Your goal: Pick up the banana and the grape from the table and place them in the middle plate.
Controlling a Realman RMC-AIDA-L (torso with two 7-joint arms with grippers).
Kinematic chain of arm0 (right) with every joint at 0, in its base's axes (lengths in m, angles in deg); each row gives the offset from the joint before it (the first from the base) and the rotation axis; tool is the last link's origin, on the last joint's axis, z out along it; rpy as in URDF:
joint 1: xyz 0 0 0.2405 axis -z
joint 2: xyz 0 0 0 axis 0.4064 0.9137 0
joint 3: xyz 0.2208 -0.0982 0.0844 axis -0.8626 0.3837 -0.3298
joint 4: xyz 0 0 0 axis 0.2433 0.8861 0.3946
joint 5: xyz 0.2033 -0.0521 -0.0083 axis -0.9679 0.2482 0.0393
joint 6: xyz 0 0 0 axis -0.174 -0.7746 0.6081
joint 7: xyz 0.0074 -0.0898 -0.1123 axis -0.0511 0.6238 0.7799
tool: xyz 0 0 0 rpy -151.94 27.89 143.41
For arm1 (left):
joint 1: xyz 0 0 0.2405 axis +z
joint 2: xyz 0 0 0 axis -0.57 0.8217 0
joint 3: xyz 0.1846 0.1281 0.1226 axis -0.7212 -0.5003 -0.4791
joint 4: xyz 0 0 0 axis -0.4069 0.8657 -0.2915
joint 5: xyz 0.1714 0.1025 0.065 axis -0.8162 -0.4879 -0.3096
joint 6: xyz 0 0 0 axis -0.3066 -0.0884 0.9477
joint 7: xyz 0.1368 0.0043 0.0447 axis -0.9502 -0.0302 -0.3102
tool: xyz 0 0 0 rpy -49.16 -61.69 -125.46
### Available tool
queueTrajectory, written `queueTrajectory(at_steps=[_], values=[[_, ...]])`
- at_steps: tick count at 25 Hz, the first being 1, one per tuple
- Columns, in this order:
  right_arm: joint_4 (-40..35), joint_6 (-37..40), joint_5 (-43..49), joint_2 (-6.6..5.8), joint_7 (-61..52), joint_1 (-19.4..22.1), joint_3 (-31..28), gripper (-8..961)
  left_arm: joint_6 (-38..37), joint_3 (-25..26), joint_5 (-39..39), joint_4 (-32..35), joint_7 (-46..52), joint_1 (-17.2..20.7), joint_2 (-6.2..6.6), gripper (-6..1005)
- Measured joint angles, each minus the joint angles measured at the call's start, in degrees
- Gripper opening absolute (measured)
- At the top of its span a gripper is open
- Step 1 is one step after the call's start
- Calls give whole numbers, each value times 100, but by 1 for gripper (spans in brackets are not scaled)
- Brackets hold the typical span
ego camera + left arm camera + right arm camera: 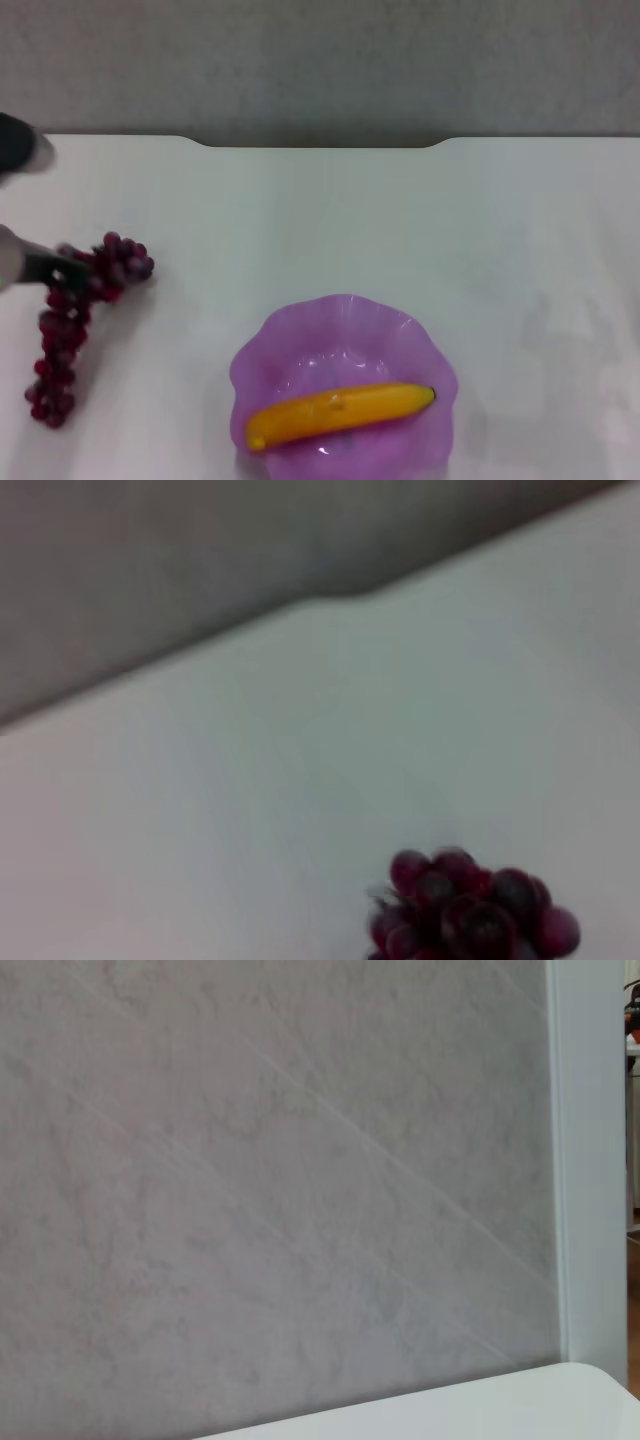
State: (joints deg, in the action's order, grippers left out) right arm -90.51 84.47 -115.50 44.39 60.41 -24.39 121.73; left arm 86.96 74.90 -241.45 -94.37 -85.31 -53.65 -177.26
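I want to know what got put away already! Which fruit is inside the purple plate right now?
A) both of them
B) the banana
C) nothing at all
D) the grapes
B: the banana lies inside the middle plate, while the grape bunch is held by the left gripper.

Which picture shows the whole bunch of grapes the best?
The head view. There the grape hangs full length over the table, left of the middle plate, with the left gripper at its upper end. The left wrist view catches only a few berries at the edge. The right wrist view shows none.
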Motion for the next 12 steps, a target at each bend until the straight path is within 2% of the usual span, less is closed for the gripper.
queueTrajectory(at_steps=[5,12], values=[[0,0,0,0,0,2,0,608,-67,529,2,-686,-250,197,-12,59],[15,-59,10,0,4,-10,-6,609,-184,694,8,-1331,-383,300,-22,52]])
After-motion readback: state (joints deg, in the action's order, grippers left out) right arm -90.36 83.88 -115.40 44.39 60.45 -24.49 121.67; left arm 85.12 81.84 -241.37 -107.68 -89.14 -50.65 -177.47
